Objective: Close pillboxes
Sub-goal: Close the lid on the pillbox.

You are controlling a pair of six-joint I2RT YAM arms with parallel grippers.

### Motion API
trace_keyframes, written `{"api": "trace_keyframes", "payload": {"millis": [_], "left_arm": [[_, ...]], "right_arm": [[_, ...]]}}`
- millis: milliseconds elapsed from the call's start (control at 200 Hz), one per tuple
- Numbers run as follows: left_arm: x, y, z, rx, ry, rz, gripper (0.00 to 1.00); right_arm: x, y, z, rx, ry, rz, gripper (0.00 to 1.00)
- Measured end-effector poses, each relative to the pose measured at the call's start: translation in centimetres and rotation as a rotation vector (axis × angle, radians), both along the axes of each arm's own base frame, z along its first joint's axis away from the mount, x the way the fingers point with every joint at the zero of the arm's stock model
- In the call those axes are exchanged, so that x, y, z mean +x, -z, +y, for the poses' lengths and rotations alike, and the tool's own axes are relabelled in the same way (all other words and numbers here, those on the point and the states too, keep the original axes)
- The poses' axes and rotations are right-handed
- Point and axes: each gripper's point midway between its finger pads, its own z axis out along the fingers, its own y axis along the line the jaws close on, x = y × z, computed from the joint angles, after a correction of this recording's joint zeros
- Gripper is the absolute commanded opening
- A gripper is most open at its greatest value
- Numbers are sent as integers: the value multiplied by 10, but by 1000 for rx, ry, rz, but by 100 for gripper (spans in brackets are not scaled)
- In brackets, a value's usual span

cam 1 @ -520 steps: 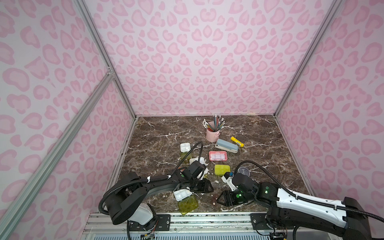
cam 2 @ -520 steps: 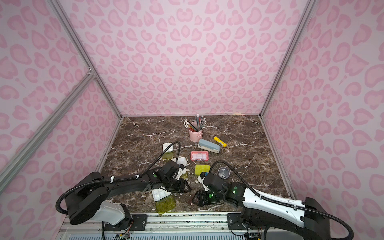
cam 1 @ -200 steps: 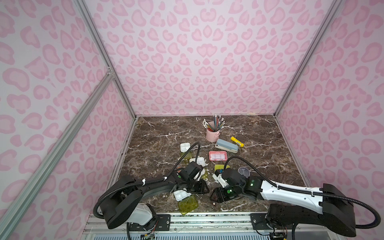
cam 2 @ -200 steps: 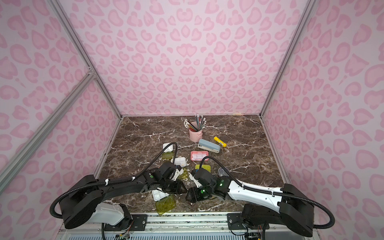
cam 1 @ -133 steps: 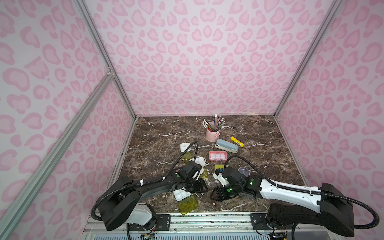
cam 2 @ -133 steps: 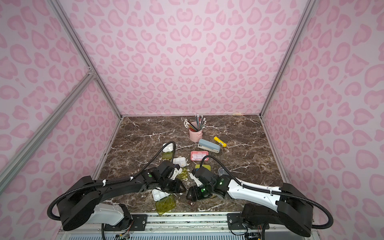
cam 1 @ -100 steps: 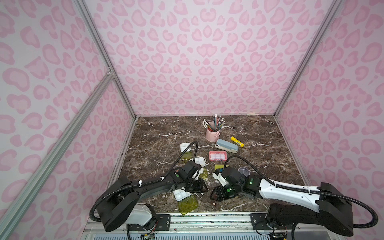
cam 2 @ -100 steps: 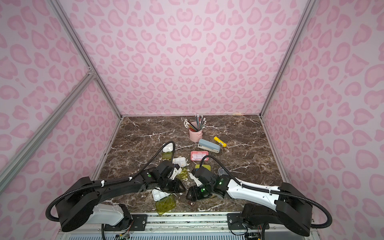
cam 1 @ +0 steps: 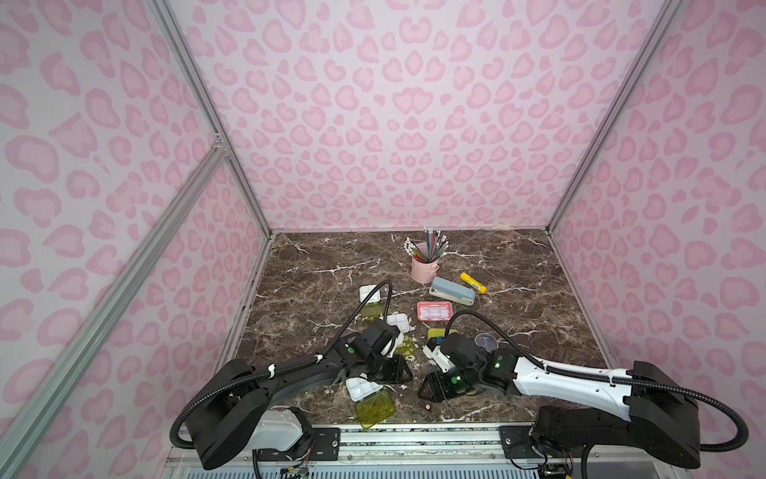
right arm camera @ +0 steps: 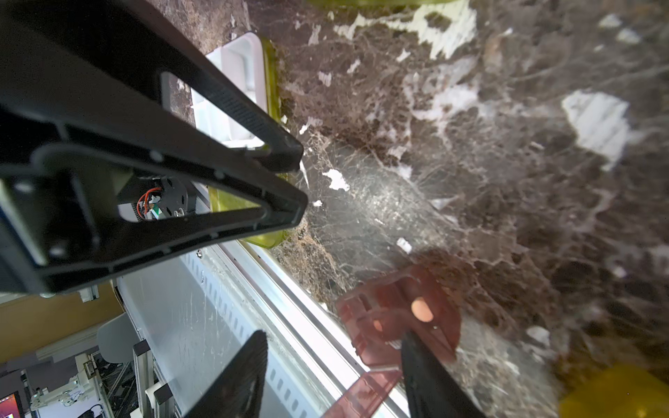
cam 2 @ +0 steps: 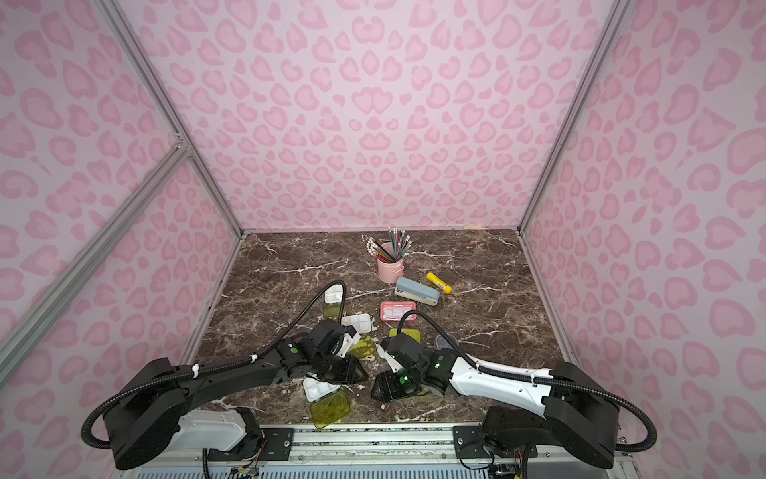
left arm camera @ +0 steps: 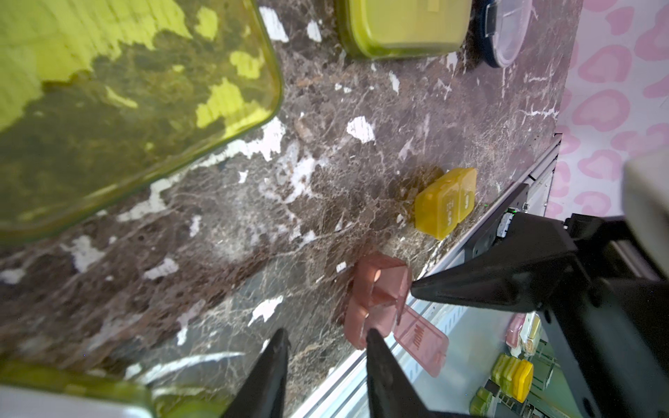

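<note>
The marble table [cam 1: 315, 265] was crowded at my end. To the left of the brown pillbox [cam 1: 427, 405], near it, sat a white tray [cam 1: 362, 387] with its yellow-green lid [cam 1: 375, 408] lying flat and open. Behind the brown pillbox lay the olive pillbox [cam 1: 439, 334], lid down, and the round dark-blue one [cam 1: 485, 342]. The orange pillbox [left arm camera: 445, 202] sat shut near it.

The brown pillbox stood at the table's front edge, its lid [left arm camera: 421, 340] open over the rail [right arm camera: 224, 307] and a pill [right arm camera: 421, 311] inside. My left claw [left arm camera: 325, 334] gaped narrowly beside it, empty. My right claw [right arm camera: 333, 334] stood wider, also empty, one fingertip [left arm camera: 434, 287] at its wall. The right claw had come down toward it, and now both claws stood still.
</note>
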Motion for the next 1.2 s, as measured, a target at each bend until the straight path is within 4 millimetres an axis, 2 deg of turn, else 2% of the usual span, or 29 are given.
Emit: {"api": "trace_keyframes", "payload": {"millis": [1200], "left_arm": [[2,1,7,16,-12,-3,37]], "right_arm": [[-2,12,5,3,-26,18,62]]}}
